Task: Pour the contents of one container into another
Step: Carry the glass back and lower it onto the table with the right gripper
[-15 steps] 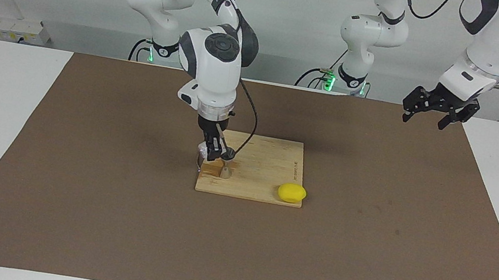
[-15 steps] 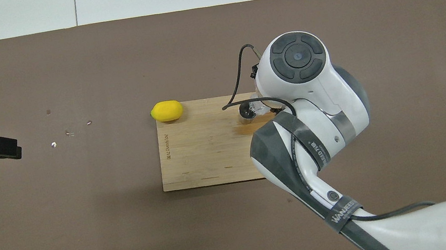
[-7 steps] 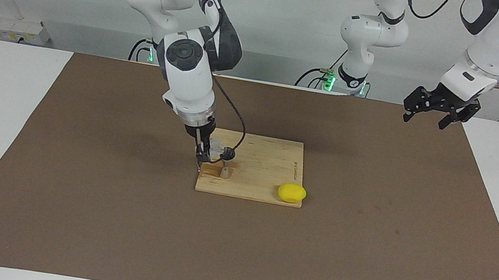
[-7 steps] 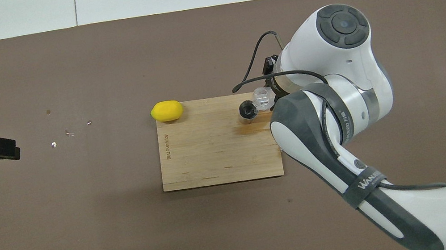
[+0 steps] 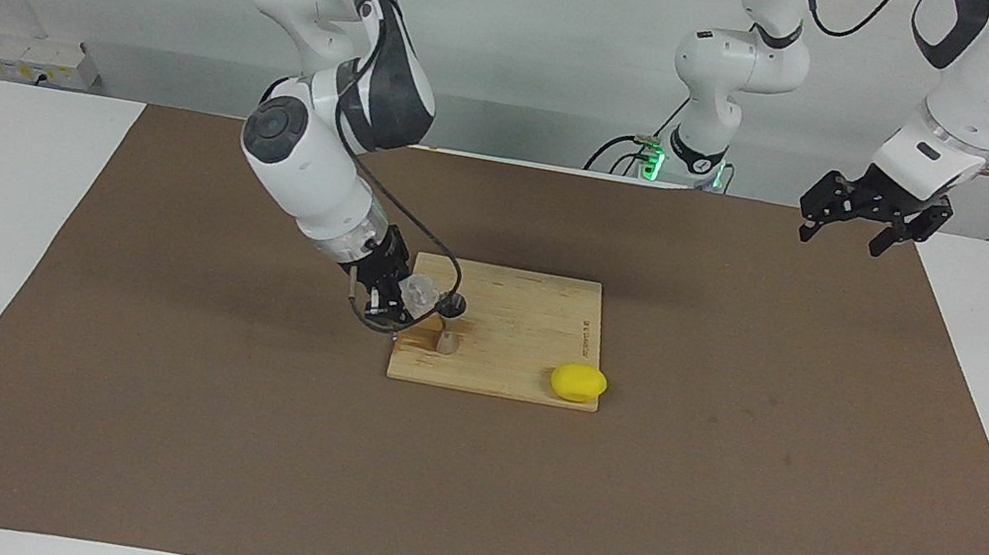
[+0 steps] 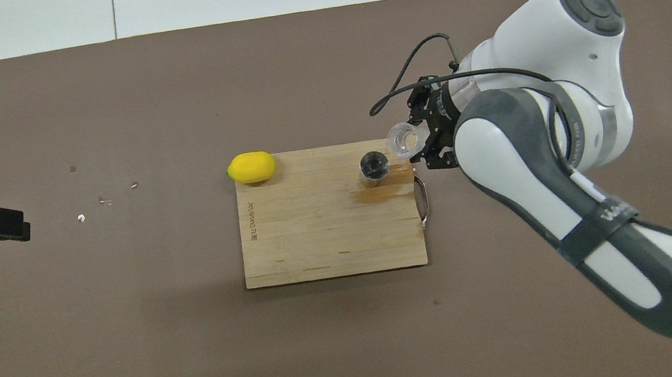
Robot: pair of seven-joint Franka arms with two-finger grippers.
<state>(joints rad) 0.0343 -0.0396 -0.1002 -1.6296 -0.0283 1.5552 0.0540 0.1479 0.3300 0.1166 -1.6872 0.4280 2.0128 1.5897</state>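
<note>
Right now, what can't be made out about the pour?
- Any liquid in the clear cup or jigger: too small in both views.
- Cup rim touching the jigger: unclear, they overlap in the facing view.
- Left arm: cut off by the overhead view's edge.

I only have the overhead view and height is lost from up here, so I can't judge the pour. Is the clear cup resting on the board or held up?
Observer: Held up. In the facing view the right gripper carries the clear cup off the cutting board, about level with the rim of the jigger.
Operator: Does the jigger stand straight?
Observer: Yes, upright on its lower cone, on the board.
Operator: And the left gripper?
Observer: The left gripper hangs open in the air over one side of the brown mat, at the left arm's end, holding nothing.
</note>
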